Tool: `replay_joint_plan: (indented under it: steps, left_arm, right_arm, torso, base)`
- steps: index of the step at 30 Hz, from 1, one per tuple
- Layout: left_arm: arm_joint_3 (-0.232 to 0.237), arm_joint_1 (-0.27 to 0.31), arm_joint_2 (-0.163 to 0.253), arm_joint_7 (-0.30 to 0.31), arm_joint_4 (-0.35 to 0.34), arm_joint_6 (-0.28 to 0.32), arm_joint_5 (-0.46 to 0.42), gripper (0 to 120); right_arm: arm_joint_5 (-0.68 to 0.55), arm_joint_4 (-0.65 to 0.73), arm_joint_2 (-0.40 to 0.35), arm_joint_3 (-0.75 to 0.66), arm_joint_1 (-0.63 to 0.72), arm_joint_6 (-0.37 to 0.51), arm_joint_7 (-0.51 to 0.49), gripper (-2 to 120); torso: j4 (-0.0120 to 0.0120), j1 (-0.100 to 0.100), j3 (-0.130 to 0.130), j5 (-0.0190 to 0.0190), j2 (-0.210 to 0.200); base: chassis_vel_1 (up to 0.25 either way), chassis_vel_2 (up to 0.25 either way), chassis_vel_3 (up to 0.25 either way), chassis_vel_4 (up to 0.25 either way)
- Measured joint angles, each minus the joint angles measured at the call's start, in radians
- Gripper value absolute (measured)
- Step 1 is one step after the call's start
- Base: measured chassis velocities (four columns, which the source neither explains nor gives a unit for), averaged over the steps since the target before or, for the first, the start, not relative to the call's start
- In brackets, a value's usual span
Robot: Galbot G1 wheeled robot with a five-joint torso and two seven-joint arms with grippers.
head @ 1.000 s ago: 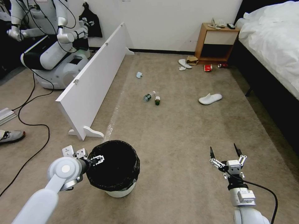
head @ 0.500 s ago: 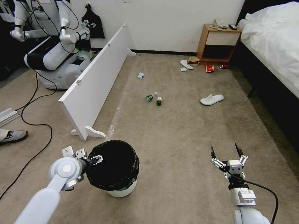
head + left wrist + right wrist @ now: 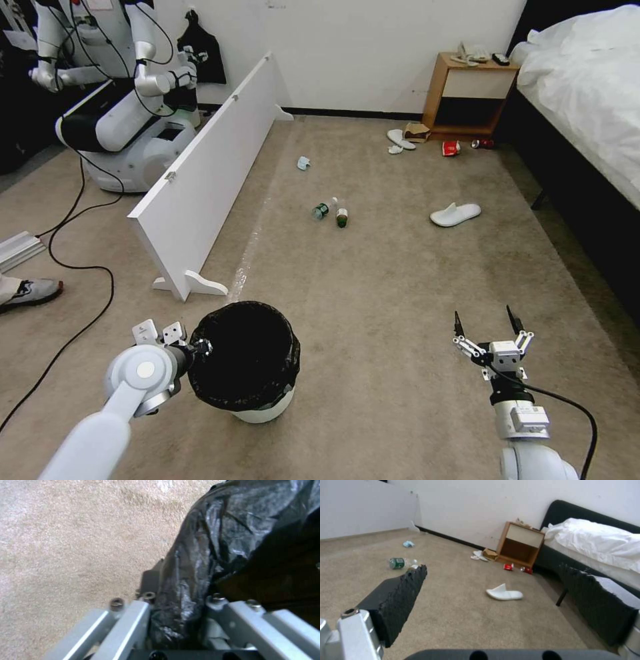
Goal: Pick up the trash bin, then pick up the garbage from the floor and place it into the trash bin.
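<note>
Left gripper (image 3: 200, 347) clamped on bin (image 3: 243, 360) rim at 9 o'clock. Right gripper (image 3: 488, 327) jaws apart, above carpet (image 3: 373, 287).

Open carpet (image 3: 373, 280) ahead to the bottles (image 3: 331, 212) – white board (image 3: 207, 180) walls the left, bed (image 3: 587, 100) the right – slipper (image 3: 455, 214) lies between.
</note>
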State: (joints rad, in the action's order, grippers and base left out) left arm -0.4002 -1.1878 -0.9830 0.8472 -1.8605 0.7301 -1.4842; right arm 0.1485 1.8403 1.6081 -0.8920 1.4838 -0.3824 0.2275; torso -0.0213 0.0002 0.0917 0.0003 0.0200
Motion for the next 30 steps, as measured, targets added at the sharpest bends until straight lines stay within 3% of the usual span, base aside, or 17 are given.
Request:
replay_joint_plan:
  steps: [4, 18, 27, 30]
  left_arm:
    - [0.000, 0.007, -0.003, -0.002, 0.002, 0.001, 0.000, 3]
    - [0.002, 0.005, -0.021, -0.015, 0.002, 0.003, 0.034, 3]
    - [-0.008, -0.024, -0.021, -0.122, 0.002, 0.003, 0.106, 3]
    - [-0.019, -0.044, -0.024, -0.200, 0.002, -0.018, 0.144, 3]
  right_arm:
    - [-0.003, 0.000, 0.000, -0.001, -0.001, 0.000, -0.003, 100]
    - [-0.010, 0.000, 0.000, -0.004, -0.009, 0.001, -0.007, 100]
    - [-0.010, 0.002, 0.000, -0.003, -0.009, 0.001, -0.007, 100]
    - [-0.009, 0.006, 0.000, -0.003, -0.006, 0.001, -0.007, 100]
  torso:
    - [0.0000, 0.000, 0.000, -0.0008, 0.000]
    - [0.0000, 0.000, 0.000, -0.0007, 0.000]
    - [0.0001, 0.000, 0.000, -0.0006, 0.000]
    - [0.0000, 0.000, 0.000, -0.0007, 0.000]
  base:
    - [0.000, 0.000, 0.000, 0.000]
    - [0.000, 0.000, 0.000, 0.000]
    - [0.000, 0.000, 0.000, 0.000]
    - [0.000, 0.000, 0.000, 0.000]
